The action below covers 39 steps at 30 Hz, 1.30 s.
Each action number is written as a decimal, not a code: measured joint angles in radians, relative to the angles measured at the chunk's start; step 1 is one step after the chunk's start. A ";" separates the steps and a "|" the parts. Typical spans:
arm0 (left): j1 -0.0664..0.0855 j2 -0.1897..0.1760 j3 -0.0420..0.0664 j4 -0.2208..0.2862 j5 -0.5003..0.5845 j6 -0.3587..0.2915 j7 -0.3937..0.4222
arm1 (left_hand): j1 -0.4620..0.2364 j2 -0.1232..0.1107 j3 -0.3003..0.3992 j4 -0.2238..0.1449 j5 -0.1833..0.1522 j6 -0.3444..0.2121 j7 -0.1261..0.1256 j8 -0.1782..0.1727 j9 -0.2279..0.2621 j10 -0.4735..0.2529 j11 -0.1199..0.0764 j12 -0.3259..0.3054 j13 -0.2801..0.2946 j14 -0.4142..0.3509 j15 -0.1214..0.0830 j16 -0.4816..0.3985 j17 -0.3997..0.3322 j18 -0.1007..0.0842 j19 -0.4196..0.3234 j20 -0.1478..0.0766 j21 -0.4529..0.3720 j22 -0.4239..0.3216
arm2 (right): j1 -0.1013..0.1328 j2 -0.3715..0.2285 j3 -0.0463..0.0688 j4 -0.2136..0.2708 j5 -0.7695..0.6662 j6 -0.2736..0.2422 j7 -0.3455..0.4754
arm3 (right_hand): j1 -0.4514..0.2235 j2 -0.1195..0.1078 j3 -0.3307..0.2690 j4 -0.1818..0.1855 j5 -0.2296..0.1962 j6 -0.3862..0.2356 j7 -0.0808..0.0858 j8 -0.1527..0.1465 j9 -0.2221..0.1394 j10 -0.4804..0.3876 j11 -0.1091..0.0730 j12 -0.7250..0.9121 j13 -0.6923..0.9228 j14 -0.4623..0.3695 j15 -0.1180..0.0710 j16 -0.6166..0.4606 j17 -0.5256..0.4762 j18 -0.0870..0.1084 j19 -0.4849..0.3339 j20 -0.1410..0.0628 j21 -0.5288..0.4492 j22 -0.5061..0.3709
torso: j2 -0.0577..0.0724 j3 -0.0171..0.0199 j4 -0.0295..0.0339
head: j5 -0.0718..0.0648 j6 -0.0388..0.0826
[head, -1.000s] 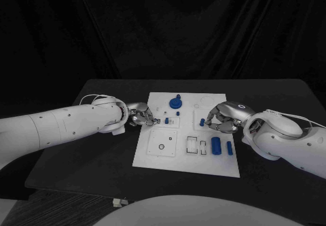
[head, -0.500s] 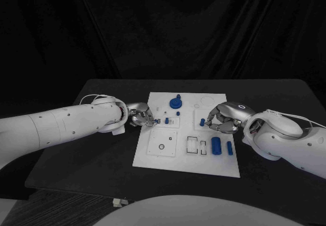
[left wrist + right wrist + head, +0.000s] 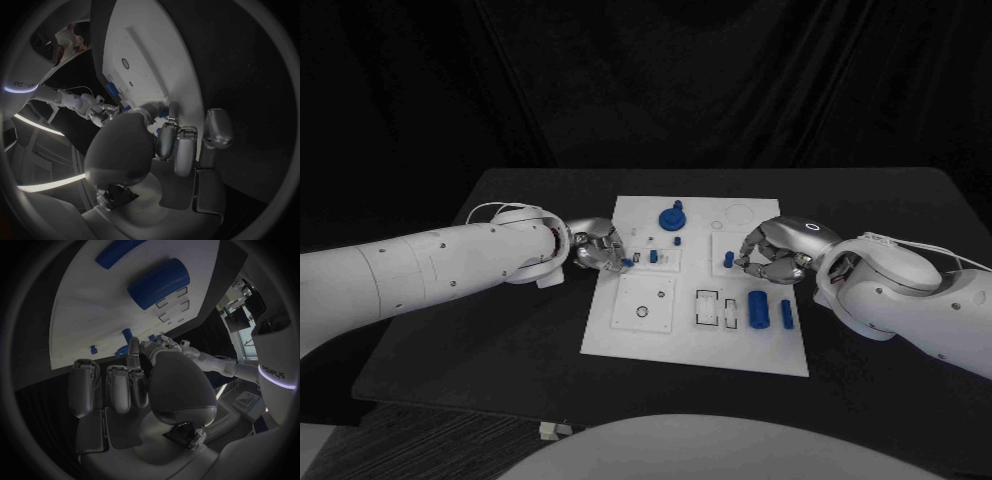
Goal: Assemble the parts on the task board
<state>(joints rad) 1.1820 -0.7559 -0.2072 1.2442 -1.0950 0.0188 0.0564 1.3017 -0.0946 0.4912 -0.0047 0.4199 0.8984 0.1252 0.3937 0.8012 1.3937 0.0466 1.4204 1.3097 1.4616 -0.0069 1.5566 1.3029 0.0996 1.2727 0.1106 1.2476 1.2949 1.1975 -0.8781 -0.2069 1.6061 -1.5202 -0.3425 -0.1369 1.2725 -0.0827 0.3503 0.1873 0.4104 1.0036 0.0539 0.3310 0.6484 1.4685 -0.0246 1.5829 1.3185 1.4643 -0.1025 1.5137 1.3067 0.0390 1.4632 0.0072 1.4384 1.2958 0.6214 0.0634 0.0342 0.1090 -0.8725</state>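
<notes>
- Head view: my left hand (image 3: 600, 249) sits at the left edge of the task board (image 3: 646, 335), fingers curled toward a small blue peg (image 3: 653, 257); whether they pinch anything I cannot tell.
- Bare black table (image 3: 488, 340) lies open to the board's left.
- A round blue knob (image 3: 672, 215) stands near the far edge, with a blue cylinder (image 3: 757, 309) and slim blue bar (image 3: 788, 313) toward the right edge.
- My right hand (image 3: 773, 255) hovers over the board's right side, fingers curled beside a small upright blue part (image 3: 728, 260); its grasp I cannot tell.
</notes>
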 measured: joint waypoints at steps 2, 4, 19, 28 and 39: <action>-0.002 -0.003 -0.001 0.001 0.000 -0.005 0.001 | -0.005 -0.014 0.054 0.015 -0.018 0.006 0.007 0.006 0.022 0.000 0.000 0.000 0.000 0.000 0.000 0.000 0.000 0.000 0.000 0.000 0.002 0.000 | 0.000 0.000 0.000 0.000 0.000 0.001 -0.001 | 0.000 0.000 0.000 0.000 0.000 0.000 0.000 0.000 0.000 0.000 0.000 0.000 0.000 0.000 0.000 0.000 0.000 0.000 0.000 0.000 0.000 0.000 | 0.000 0.0000 0.0000 | 0.000 0.000; -0.002 -0.005 -0.001 0.004 -0.001 -0.010 0.002 | -0.005 -0.014 0.054 0.015 -0.018 0.006 0.007 0.006 0.022 0.007 -0.007 0.000 0.000 0.000 0.000 0.000 0.000 0.000 0.000 0.000 0.003 0.000 | 0.000 0.000 0.000 0.000 0.000 0.002 -0.002 | 0.000 0.000 0.000 0.000 0.000 0.000 0.000 0.000 0.000 0.000 0.000 0.000 0.000 0.000 0.000 0.000 0.000 0.000 0.000 0.000 0.000 0.000 | 0.000 0.0000 0.0000 | 0.000 0.000; -0.005 -0.025 -0.004 0.024 -0.006 -0.036 0.002 | -0.005 -0.014 0.054 0.015 -0.018 0.006 0.007 0.005 0.020 0.007 -0.007 0.000 0.000 0.000 0.000 0.000 0.000 0.000 0.000 0.000 0.003 0.000 | -0.001 0.002 0.000 -0.001 0.000 0.011 -0.009 | 0.000 0.000 0.000 0.000 0.000 0.000 0.000 0.000 0.000 0.000 0.000 0.000 0.000 0.000 0.000 0.000 0.000 0.000 0.000 0.000 0.000 0.000 | 0.000 0.0000 -0.0001 | -0.001 0.000; -0.007 -0.053 -0.006 0.051 -0.009 -0.070 0.019 | -0.005 -0.013 0.040 0.001 -0.046 0.005 0.007 0.005 -0.009 0.014 -0.007 0.002 0.000 0.000 0.000 0.000 0.000 0.000 0.006 -0.005 0.018 0.000 | -0.001 0.000 0.000 0.000 0.000 0.012 -0.010 | 0.000 0.000 0.000 0.000 0.000 0.000 0.000 0.000 -0.002 0.000 0.000 0.000 0.000 0.000 0.000 0.000 0.000 0.000 0.000 0.000 0.000 0.000 | 0.000 0.0000 -0.0001 | 0.000 0.000; -0.007 -0.160 -0.006 0.171 -0.092 -0.266 0.161 | 0.031 -0.012 -0.064 0.014 -0.160 0.017 -0.022 -0.038 -0.107 0.069 -0.023 0.071 0.000 0.014 -0.015 0.000 0.000 -0.001 0.121 -0.019 0.128 0.000 | -0.001 -0.004 0.000 0.006 0.000 0.009 -0.010 | 0.000 0.000 -0.011 -0.011 0.000 0.000 0.000 0.000 -0.006 0.000 0.000 0.000 0.000 0.000 0.000 0.000 0.000 0.000 0.000 0.000 0.000 0.000 | 0.000 -0.0001 -0.0001 | 0.000 0.000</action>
<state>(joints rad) 1.1750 -0.9161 -0.2129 1.4154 -1.1869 -0.2476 0.2173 1.3327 -0.1065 0.4276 0.0096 0.2601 0.9150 0.1031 0.3556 0.6943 1.4628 0.0232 1.4910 1.3097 1.4755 -0.0214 1.5568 1.3029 0.0986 1.3934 0.0911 1.3756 1.2949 1.1964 -0.8822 -0.2069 1.6118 -1.5202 -0.3339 -0.1472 1.2726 -0.0828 0.3394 0.1763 0.4104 1.0037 0.0539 0.3310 0.6427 1.4685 -0.0246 1.5829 1.3185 1.4643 -0.1025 1.5137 1.3067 0.0391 1.4632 0.0073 1.4383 1.2958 0.6213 0.0633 0.0341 0.1089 -0.8725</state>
